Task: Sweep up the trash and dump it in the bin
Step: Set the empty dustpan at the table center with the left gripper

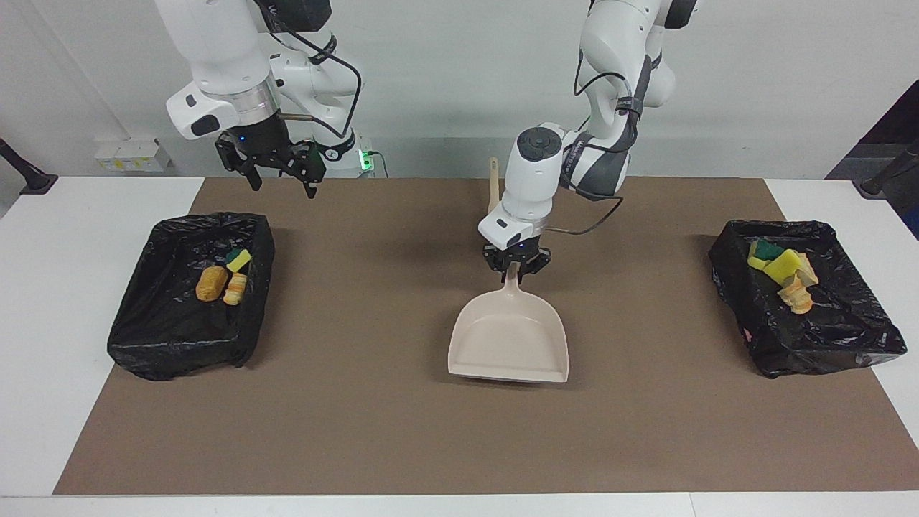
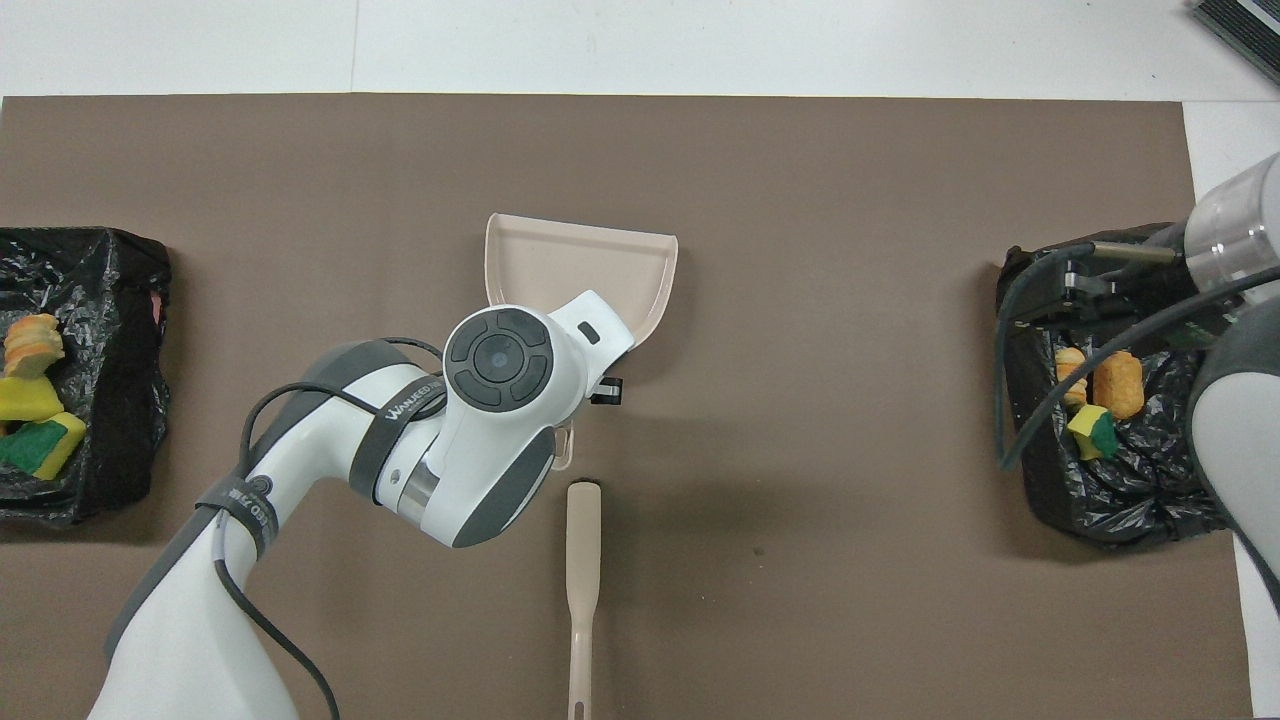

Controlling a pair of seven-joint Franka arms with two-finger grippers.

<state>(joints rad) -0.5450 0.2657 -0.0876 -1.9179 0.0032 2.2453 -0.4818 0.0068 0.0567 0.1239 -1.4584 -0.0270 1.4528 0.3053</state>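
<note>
And here's the beige dustpan held just above the brown mat at mid-table, its pan bare — not a scrap in it. The left gripper is clamped on the dustpan's handle, close to the pan. Just beside that handle, closer to the robots, lies the beige hand brush, untouched by either arm.

Where's the trash? All of it that shows is binned. Toward the left arm's end from the dustpan, a black-lined bin holds yellow-and-green sponge chunks and a tan bread lump. Toward the right arm's end from the dustpan, the second black-lined bin holds an orange bread lump, a paler crusty piece and a sponge chunk.

The right gripper waits in the air, fingers spread wide, holding nothing, high up near the second bin.

My read — sweeping and dumping look done, since no scraps show on the mat around the dustpan. What seems left is setting the dustpan down, letting go of the handle and pulling the arm clear.
</note>
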